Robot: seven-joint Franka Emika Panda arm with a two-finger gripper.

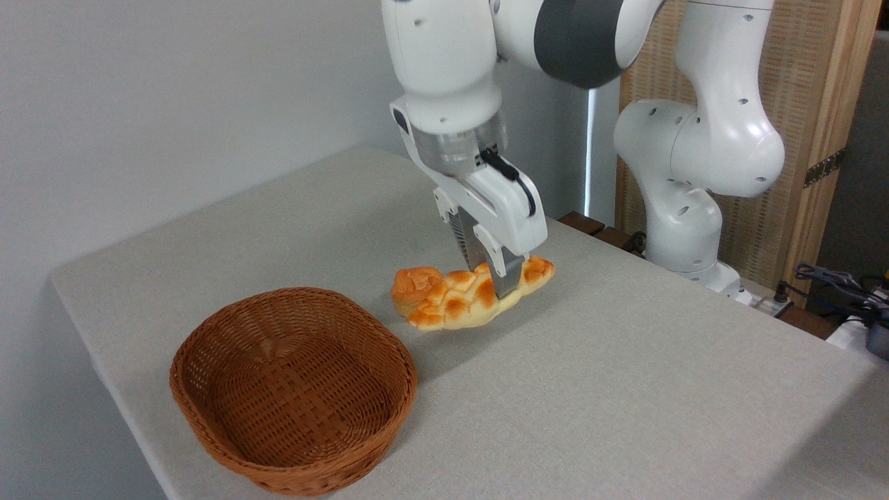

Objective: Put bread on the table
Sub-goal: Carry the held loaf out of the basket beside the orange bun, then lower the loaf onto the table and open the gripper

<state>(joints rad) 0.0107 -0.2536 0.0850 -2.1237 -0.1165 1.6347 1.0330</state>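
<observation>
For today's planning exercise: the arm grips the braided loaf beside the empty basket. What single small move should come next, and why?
Probably a short descent, then release. The end effector is clamped across the bread, which is already clear of the basket and over bare table. Its shadow suggests it hangs just above the cloth, though contact cannot be ruled out, so lowering first would avoid a drop.

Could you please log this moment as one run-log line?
claw: shut on bread | bread: outside basket, low over table | basket: empty | table: release pending
</observation>
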